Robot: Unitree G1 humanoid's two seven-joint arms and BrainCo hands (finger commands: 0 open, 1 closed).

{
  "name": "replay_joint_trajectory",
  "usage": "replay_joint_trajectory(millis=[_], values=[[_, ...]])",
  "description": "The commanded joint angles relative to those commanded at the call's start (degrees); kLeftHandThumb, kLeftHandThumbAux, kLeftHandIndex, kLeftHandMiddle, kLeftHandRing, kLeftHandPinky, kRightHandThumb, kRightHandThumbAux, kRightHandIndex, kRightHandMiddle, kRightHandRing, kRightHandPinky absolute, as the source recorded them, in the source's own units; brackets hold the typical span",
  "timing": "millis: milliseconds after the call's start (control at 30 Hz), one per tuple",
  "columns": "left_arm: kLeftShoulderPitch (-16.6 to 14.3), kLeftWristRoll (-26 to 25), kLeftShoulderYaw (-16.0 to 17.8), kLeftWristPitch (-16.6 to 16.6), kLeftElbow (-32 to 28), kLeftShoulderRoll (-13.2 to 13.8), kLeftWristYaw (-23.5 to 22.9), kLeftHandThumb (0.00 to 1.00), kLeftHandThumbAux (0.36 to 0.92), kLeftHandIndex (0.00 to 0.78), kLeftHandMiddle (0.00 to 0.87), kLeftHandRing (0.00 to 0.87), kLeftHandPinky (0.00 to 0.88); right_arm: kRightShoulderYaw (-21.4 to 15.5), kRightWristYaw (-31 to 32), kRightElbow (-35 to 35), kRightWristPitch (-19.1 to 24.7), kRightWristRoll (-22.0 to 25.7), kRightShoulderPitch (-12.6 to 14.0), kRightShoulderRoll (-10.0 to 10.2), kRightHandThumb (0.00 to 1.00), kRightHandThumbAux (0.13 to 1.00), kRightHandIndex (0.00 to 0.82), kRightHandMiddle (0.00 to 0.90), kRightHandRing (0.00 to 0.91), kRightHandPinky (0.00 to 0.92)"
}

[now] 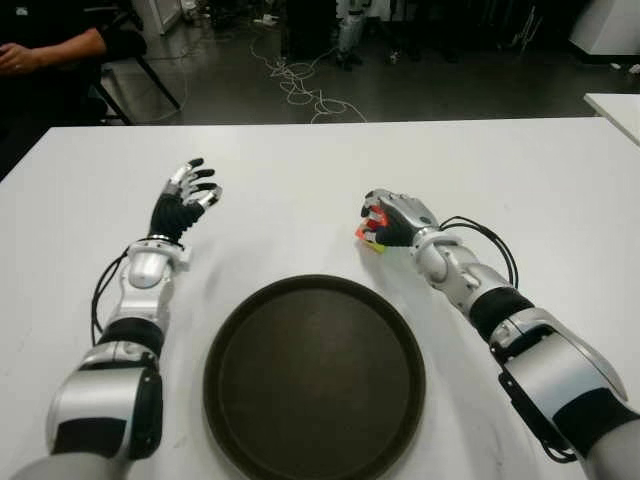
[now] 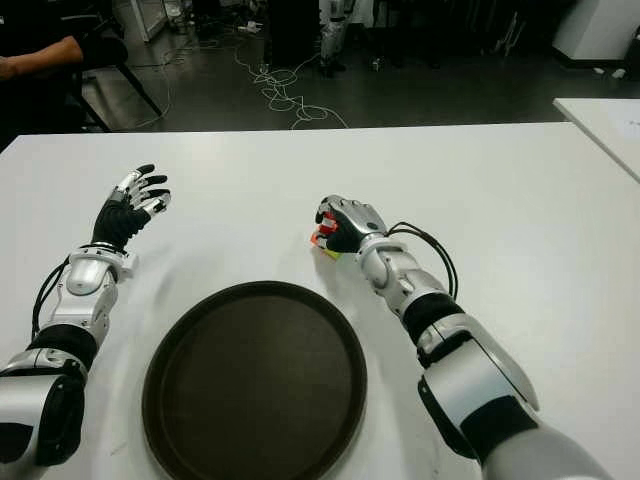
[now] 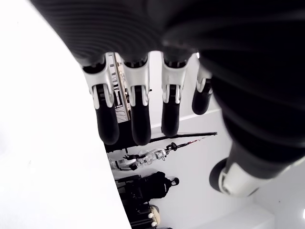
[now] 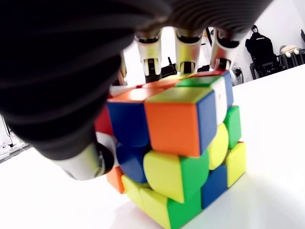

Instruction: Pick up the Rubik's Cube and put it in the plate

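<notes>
The right hand (image 1: 397,220) has its fingers (image 4: 188,45) draped over the top of the multicoloured plastic Rubik's Cube (image 4: 176,152), thumb on the near side; the cube looks to sit on the white tabletop (image 1: 520,180), just beyond the round dark-brown plate (image 1: 315,375). To grasp well, I judge the fingers should close firmly against opposite faces before lifting, since the twisted layers could slip. The left hand (image 1: 185,200) shows beside the plate's left, fingers spread and empty.
</notes>
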Motion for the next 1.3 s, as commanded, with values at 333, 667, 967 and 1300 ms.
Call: replay_joint_trajectory(millis=[333,667,967,1300], values=[[-0.02,0.18,-0.09,-0.02,0.02,0.05,0.14,0.188,0.671,0.113,0.196,0.212,0.267,-0.22,-1.14,-0.22,-0.65,0.13,0.13,-0.09,0.694,0.739,0.416,0.645,0.695,0.722],[0.02,0.09,-0.06,-0.09,0.08,-0.16,0.54,0.190,0.659,0.119,0.211,0.225,0.264,-0.35,-3.98,-0.45,-1.74,-0.05,0.22,-0.41,0.695,0.738,0.416,0.646,0.698,0.717],[0.02,0.15,-0.13,-0.04,-0.03,-0.25,0.73,0.198,0.668,0.119,0.215,0.229,0.270,-0.49,-7.10,-2.95,-2.21,-0.44,0.18,-1.65,0.696,0.737,0.416,0.607,0.661,0.677],[-0.18,-0.03,-0.09,0.59,0.14,-0.32,0.61,0.206,0.683,0.121,0.214,0.225,0.270,-0.87,-10.15,-6.90,-1.87,-0.82,0.86,-3.22,0.696,0.738,0.415,0.537,0.585,0.604]])
